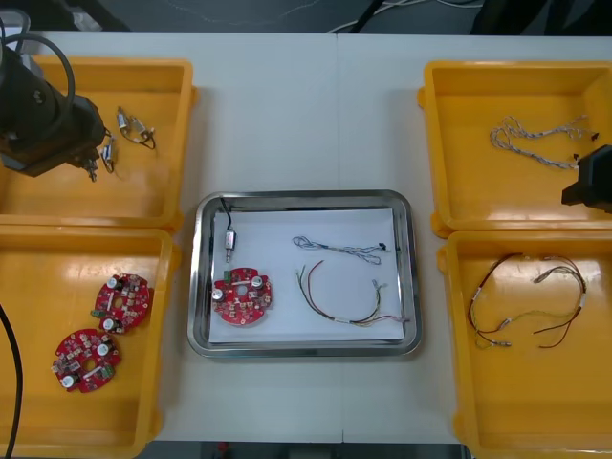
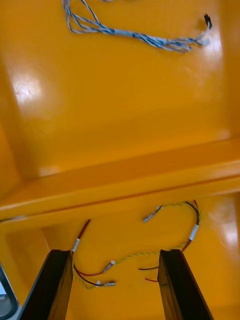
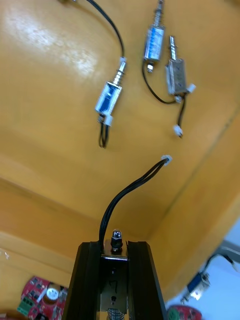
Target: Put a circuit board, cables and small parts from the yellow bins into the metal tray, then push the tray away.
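My left gripper [image 1: 96, 158] hangs over the far left yellow bin [image 1: 115, 65], shut on a small metal part [image 3: 115, 247] whose black cable [image 3: 132, 187] trails out past the fingertips. Four more small metal parts [image 3: 110, 97] lie on that bin's floor beyond it. The metal tray [image 1: 406, 277] in the middle holds a red circuit board [image 1: 241, 295], a small metal part [image 1: 229, 241], a blue and white cable [image 1: 339, 249] and a red and yellow cable [image 1: 349, 304]. My right gripper [image 2: 116, 287] stands open above the wall between the two right bins, with nothing between its fingers.
Two red circuit boards [image 1: 121, 302] lie in the near left bin [image 1: 158, 382]. A blue and white cable [image 1: 540, 139] lies in the far right bin [image 1: 435, 143]. A red and yellow cable [image 1: 531, 296] lies in the near right bin [image 1: 454, 335].
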